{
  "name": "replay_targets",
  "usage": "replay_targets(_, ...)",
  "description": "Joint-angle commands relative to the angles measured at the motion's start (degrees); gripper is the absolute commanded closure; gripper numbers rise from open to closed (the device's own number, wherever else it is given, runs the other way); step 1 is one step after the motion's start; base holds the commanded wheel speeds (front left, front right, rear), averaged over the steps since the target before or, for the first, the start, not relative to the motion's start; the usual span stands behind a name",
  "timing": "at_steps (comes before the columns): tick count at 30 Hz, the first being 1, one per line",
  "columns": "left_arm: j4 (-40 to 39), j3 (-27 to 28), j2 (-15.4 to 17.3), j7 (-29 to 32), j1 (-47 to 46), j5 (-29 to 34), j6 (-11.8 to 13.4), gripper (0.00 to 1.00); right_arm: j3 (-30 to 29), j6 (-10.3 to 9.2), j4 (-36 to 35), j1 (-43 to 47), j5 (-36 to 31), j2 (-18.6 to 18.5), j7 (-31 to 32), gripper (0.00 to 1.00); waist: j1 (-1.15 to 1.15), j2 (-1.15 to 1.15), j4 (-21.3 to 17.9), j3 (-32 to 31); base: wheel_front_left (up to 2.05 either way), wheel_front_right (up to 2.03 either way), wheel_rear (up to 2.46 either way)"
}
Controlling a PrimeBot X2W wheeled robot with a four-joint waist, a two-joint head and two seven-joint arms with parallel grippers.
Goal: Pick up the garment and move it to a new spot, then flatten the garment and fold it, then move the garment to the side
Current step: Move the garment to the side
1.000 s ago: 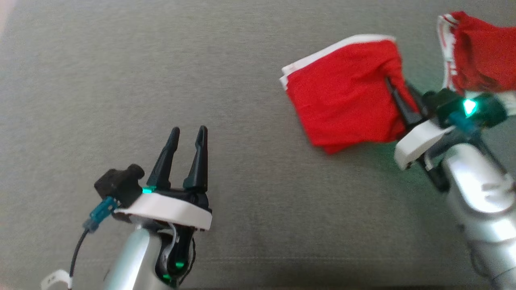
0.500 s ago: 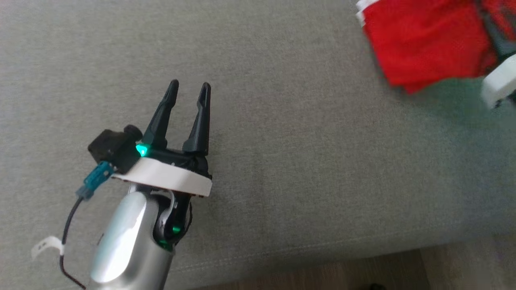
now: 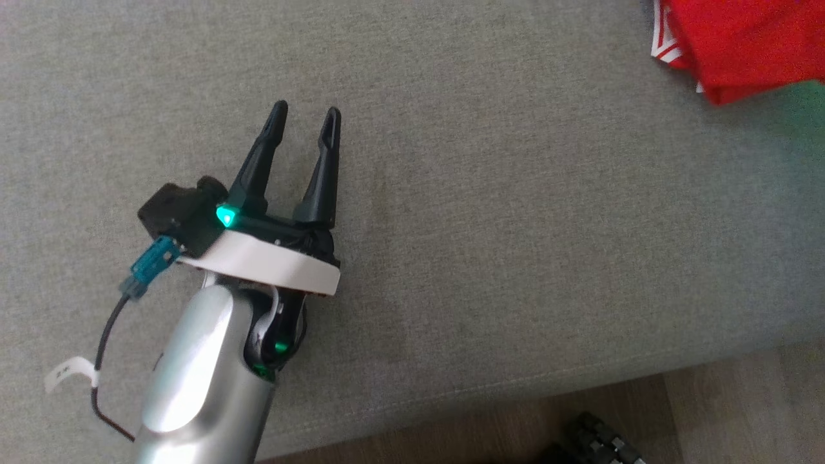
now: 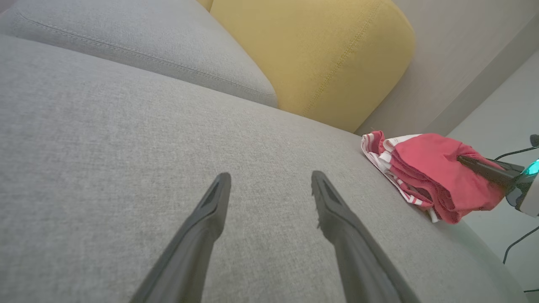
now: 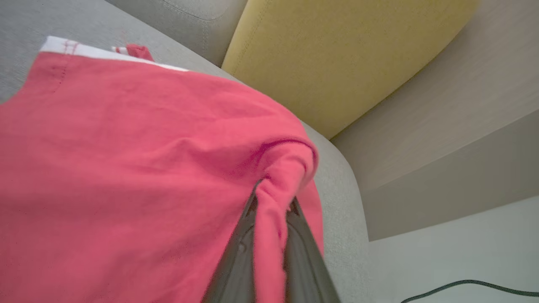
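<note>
Head view, nearest edge: a strip of wooden floor [image 3: 709,412] with a dark object [image 3: 596,441], too cropped to identify, below the front seam of the grey sofa seat [image 3: 490,212]. The left arm [image 3: 200,380], silver-cased with a white collar at the wrist, rises from the lower left and leans slightly to the right; a black cable with a teal connector [image 3: 149,265] hangs at its outer side. The left gripper [image 3: 304,116] is released, its two dark fingers [image 3: 258,164] parted and pointing up the view over bare upholstery, holding nothing; in the left wrist view the same fingers [image 4: 202,235] stand apart above the seat. Farther off, at the seat's right end, lies the folded red garment [image 3: 741,38] with white striped trim, close to the seat edge in the left wrist view [image 4: 433,176]. The right gripper [image 4: 463,159] reaches in from the right, roughly level, and is clenched on the garment: in the right wrist view a fold of red cloth [image 5: 126,168] is pinched between its fingers [image 5: 236,261]. Beyond, a grey back cushion [image 4: 139,46] and a yellow cushion [image 4: 311,54] stand side by side, with a pale wall [image 5: 454,105] behind.
</note>
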Motion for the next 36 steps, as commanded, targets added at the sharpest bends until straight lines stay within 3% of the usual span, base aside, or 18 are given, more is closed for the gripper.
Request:
replay_targets(1, -1.5, 1.5, 0.5, -0.7, -1.2, 0.6, -0.3, 0.00, -0.7, 0.37, -0.4, -0.4, -0.6, -2.2, 0.0, 1.00, -0.01, 0.00, 0.2, 0.5, 0.00, 0.00, 0.00)
replay_targets(4, -1.1, 1.2, 0.5, -0.7, -1.5, 0.7, -0.5, 0.00, -1.7, 0.37, 2.0, -0.8, -1.2, -1.1, 1.1, 1.00, -0.01, 0.00, 0.4, 0.8, 0.00, 0.00, 0.00)
replay_targets(5, -1.0, 1.1, 0.5, -0.7, -1.6, 0.6, -0.5, 0.00, -2.1, 0.37, 2.4, -0.8, -1.1, -0.7, 1.0, 0.76, -0.01, 0.00, 0.5, 0.8, 0.00, 0.00, 0.00)
replay_targets(6, -1.0, 1.1, 0.5, -0.7, -1.7, 0.4, -0.5, 0.00, -2.7, 0.37, 2.9, -0.8, -1.0, -0.3, 0.8, 0.00, -0.01, 0.00, 0.7, 0.7, 0.00, 0.00, 0.00)
replay_targets(13, -0.6, 1.7, 0.5, -0.7, -1.2, -1.1, -0.2, 0.00, -4.7, 0.37, 3.9, -0.4, 0.9, 2.0, 0.3, 0.00, -0.01, 0.00, 1.3, -2.5, 0.00, 0.00, 0.00)
replay_targets(21, -1.1, 2.9, 0.5, -0.7, 2.1, -3.1, 0.6, 0.00, -5.7, 0.37, -0.5, 2.1, 1.3, 5.4, -2.1, 0.00, -0.01, 0.00, 2.7, -10.5, 0.00, 0.00, 0.00)
replay_targets(29, -2.4, 5.0, 0.5, -0.7, 7.0, -4.1, 2.1, 0.00, -10.5, 0.37, -10.1, 12.0, 4.3, 11.7, -6.1, 0.00, -0.01, 0.00, 5.6, -17.4, 0.00, 0.00, 0.00)
replay_targets(36, -1.6, 5.6, 0.5, -0.7, 12.0, -3.1, 2.8, 0.00, -18.4, 0.37, -17.3, 24.7, 2.1, 21.1, -9.4, 0.00, -0.01, 0.00, 7.8, -21.7, 0.00, 0.00, 0.00)
